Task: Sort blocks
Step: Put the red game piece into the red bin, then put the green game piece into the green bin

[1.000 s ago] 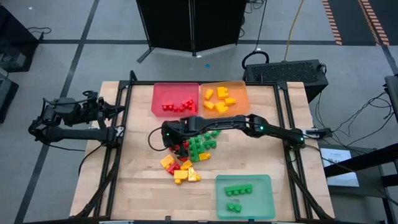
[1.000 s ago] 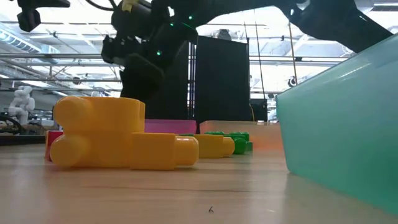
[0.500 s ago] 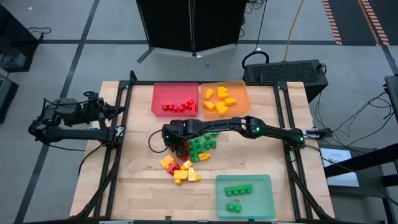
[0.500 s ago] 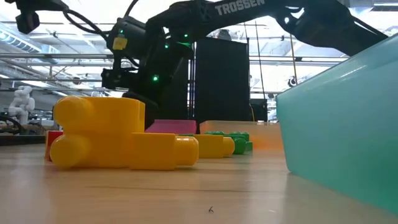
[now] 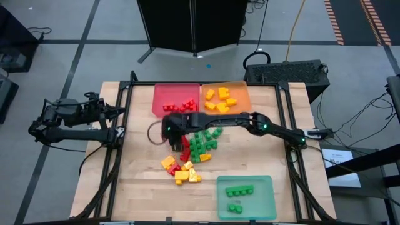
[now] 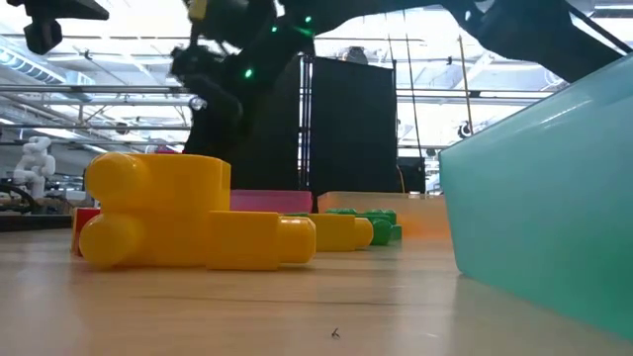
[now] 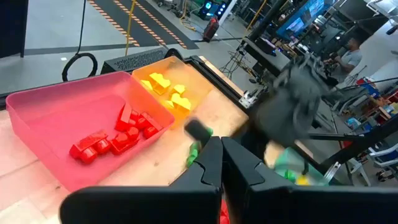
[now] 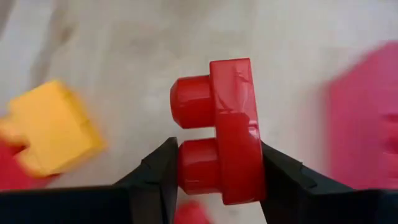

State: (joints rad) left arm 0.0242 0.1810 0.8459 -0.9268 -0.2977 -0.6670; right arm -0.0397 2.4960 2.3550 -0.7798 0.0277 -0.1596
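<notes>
One red block [image 8: 229,127]: clamped in right claw [image 8: 217,163], apparently above desk [image 5: 137,181].
Left claw [image 7: 221,163]: shut, empty, parked at desk's left edge.

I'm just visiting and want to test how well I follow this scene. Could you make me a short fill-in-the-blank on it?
1. The right tool is shut on a ____ block.
2. The orange tray holds only ____ blocks.
3. The green tray sits near the table's front edge on the robot's ____ side.
4. The left tool holds ____.

Missing words: red; yellow; right; nothing
</notes>
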